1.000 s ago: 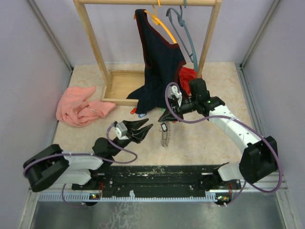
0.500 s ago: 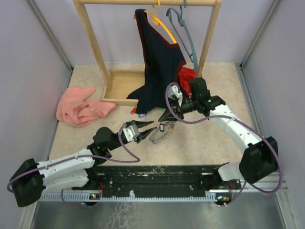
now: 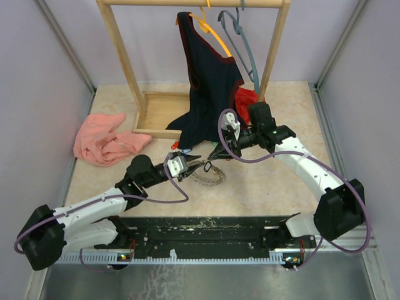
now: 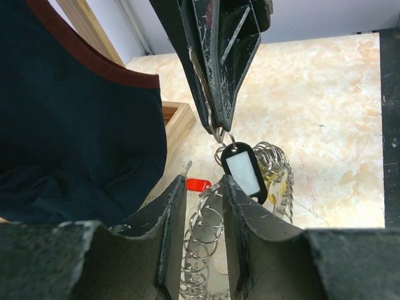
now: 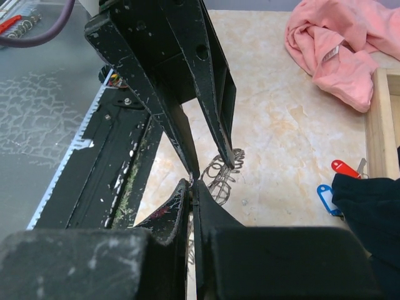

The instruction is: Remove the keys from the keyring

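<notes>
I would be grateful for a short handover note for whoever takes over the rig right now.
Left gripper: open, jaws either side of the keyring coils.
Right gripper: shut on the small loop of the black-tag key, which hangs beside the keyring.
Done: red key and blue key lie on the table by the dark top, apart from the keyring.
Left: black-tag key looks not yet free; work it off, then check the coils for more.

pink cloth (image 3: pixel 106 145), navy shirt (image 3: pixel 209 81), red tag (image 4: pixel 198 184)
</notes>
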Tool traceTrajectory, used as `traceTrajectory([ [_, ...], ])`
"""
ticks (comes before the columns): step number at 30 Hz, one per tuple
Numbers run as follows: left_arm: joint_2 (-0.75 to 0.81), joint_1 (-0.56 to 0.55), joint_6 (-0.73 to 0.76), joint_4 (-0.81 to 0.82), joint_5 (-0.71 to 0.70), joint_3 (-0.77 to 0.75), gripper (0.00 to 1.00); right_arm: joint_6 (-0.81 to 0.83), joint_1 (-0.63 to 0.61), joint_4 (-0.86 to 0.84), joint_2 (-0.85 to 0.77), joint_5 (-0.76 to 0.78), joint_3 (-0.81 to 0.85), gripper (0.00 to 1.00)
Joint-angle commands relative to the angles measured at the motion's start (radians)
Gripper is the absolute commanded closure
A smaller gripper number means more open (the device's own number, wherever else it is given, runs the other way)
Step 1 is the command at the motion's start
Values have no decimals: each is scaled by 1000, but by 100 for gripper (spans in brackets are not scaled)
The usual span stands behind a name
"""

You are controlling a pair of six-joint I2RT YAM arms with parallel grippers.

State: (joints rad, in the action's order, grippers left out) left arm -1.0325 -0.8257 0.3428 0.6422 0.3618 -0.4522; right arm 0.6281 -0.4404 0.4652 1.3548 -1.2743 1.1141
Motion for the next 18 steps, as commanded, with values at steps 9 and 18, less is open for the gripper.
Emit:
traceTrajectory([
  [9, -41, 25, 12, 29, 89, -54, 65, 27, 8, -21, -49, -67, 46, 100],
  [18, -44, 26, -2, 42, 101, -49, 65, 35, 8, -13, -51, -70, 47, 100],
])
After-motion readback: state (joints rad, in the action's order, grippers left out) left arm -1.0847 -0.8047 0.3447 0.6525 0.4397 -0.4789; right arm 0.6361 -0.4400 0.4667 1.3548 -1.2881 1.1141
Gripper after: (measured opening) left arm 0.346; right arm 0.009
